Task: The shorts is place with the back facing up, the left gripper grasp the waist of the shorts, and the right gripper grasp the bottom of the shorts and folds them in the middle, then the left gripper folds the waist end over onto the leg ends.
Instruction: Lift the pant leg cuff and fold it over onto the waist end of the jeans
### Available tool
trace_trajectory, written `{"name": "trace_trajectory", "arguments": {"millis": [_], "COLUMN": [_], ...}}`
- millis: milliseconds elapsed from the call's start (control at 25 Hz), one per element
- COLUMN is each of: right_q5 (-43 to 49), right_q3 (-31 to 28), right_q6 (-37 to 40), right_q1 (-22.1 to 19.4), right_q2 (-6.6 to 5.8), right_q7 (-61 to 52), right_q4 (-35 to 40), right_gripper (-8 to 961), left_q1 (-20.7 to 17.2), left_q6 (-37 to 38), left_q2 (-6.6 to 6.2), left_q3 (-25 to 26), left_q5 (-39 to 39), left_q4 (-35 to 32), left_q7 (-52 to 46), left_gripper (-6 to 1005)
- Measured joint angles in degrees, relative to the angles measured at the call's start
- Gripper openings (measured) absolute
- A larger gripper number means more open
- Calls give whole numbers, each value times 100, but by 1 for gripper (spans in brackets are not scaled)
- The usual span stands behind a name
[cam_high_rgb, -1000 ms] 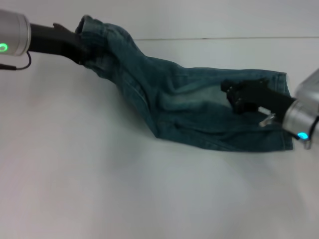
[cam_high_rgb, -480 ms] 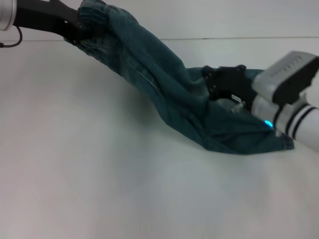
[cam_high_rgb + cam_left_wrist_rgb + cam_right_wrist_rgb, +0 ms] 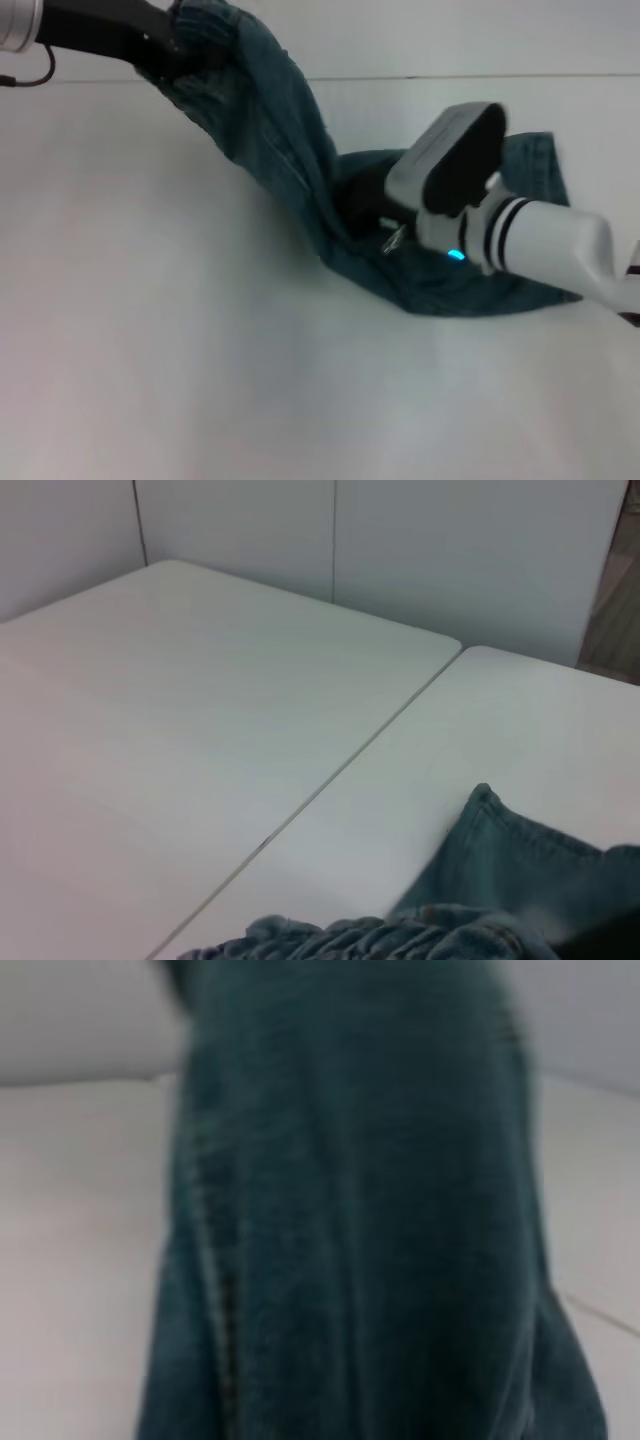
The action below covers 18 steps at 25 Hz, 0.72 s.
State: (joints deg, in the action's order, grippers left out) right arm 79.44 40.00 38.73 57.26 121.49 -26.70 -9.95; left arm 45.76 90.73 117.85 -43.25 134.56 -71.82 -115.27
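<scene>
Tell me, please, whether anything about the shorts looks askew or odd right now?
The shorts are not flat: the left gripper holds the waist raised, the cloth hanging in a twisted diagonal band towards the right gripper, bunched on the table.

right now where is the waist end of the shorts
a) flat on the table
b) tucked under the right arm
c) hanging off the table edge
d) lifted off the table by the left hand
d: the left hand holds the waist of the shorts up, the denim sloping down to the table.
</scene>
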Motion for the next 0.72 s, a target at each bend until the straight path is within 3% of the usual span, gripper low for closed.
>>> {"name": "trace_trajectory", "arguments": {"millis": [200, 480, 600, 720], "right_q5": [441, 1766, 1936, 1944], "right_q3": [-268, -1288, -1569, -1650], "right_q6": [40, -10, 82, 652], "right_q1": [184, 228, 29, -499], "right_q2": [7, 2, -62, -159], "right_q7": [-2, -1, -2, -238], "right_q4": [-239, -380, -376, 5], "right_gripper": [11, 10, 10, 11], "left_q1": [92, 173, 146, 130], "left_q6": [74, 157, 127, 112], "left_q2": [71, 192, 250, 320], "left_q3": [-13, -170, -278, -312], "left_q5": [0, -5, -8, -2], "left_q4": [-146, -171, -171, -166], "left_q7": [-15, 20, 32, 49], "left_gripper": [115, 123, 126, 129]}}
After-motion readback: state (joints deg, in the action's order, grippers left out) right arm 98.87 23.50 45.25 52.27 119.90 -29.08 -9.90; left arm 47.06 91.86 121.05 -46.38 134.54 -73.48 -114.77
